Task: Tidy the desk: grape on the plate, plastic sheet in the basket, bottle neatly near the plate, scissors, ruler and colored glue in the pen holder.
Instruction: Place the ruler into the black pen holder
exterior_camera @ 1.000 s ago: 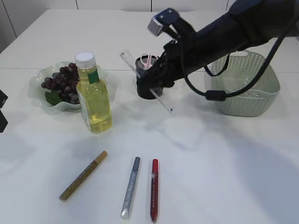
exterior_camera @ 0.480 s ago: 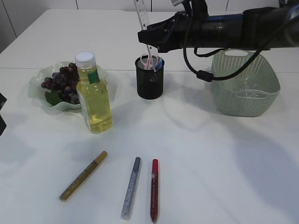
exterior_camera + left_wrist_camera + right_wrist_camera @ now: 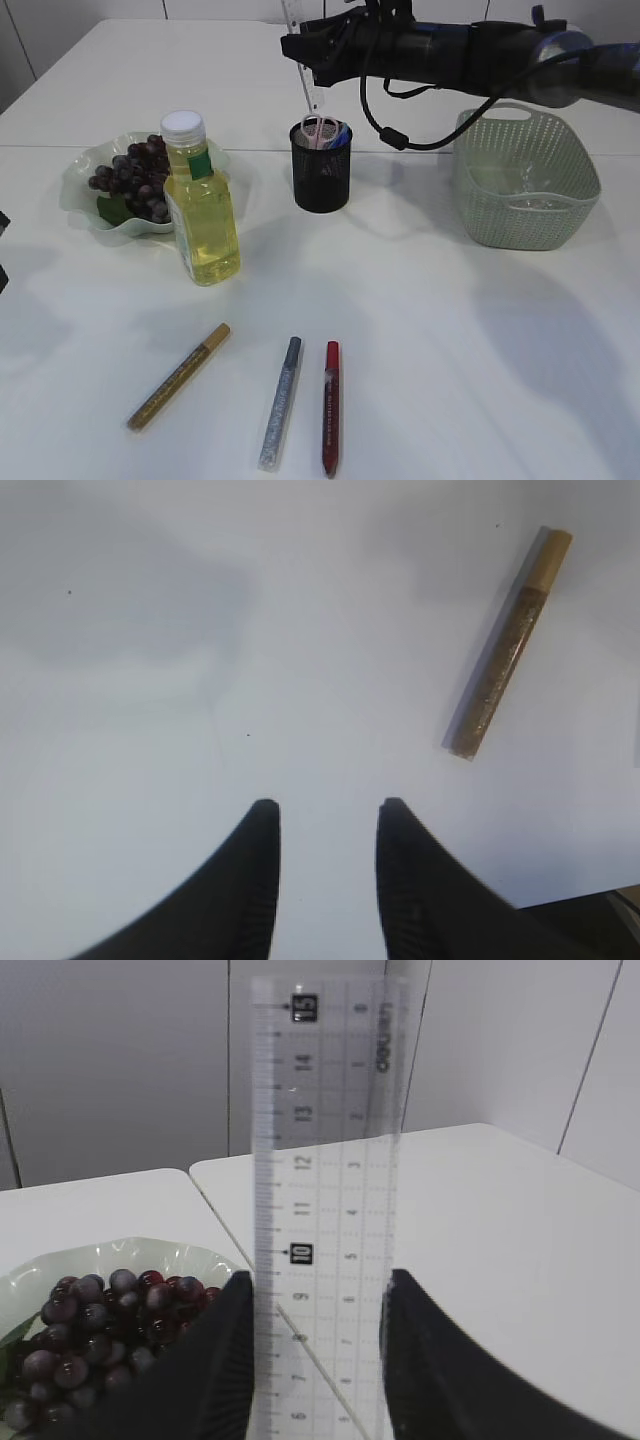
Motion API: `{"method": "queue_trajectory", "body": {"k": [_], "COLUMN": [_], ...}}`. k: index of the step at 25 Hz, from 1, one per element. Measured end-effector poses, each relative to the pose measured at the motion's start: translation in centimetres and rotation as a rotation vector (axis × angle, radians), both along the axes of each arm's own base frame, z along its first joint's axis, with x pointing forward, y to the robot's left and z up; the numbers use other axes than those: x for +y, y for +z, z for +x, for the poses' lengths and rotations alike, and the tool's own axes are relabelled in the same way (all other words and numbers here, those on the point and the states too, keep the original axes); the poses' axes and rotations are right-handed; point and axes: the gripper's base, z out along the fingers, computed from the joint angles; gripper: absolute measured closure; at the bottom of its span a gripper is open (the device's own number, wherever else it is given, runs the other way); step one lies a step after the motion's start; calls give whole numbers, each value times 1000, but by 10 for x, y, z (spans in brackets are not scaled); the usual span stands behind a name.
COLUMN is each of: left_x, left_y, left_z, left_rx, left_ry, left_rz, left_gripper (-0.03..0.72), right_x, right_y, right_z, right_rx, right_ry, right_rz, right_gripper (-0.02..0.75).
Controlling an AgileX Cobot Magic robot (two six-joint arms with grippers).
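I was on the ruler step: my right tool (image 3: 312, 1360) pinched the clear ruler (image 3: 325, 1200) upright, its lower end just above the black pen holder (image 3: 321, 166) below me. Next I judged a straight lowering into it, beside the scissors (image 3: 319, 128). My arm reached across, level. My left tool (image 3: 326, 880) hung spread, empty.

The exterior view looks down at a slant from chest height across the white bench (image 3: 450, 330), taking in everything from the three glue sticks in front to the far edge. The left wrist view faces straight down, close over the bench, and shares only the gold glue stick (image 3: 509, 645) with the exterior view (image 3: 179, 376). The right wrist view looks level along its arm, close behind the upright ruler (image 3: 322, 1210), and shares that ruler (image 3: 299, 55) and the plate of grapes (image 3: 110, 1315) with the exterior view.
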Motion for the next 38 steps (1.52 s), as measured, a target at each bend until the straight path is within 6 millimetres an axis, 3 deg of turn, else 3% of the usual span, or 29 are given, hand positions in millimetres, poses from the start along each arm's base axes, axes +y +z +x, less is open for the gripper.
{"method": "queue_trajectory", "body": {"k": [5,12,30,38], "left_x": [0,0,0,0], "left_y": [0,0,0,0], "left_z": [0,0,-1,-1], "left_rx": [3,3,10,11], "left_ry": [-1,-1,-1,-2], "left_rz": [0,0,1,1], "left_gripper": [446,446,446,446], "right_x": [2,3,1,1], "right_y": [-19,-46,-45,-45], "right_z": [15,19,20,20], "right_rx": [25,115,225,228], "right_ry": [-18,-24,-36,-38], "right_rz": [21,50,136,136], "right_gripper": [431,431,430,359]}}
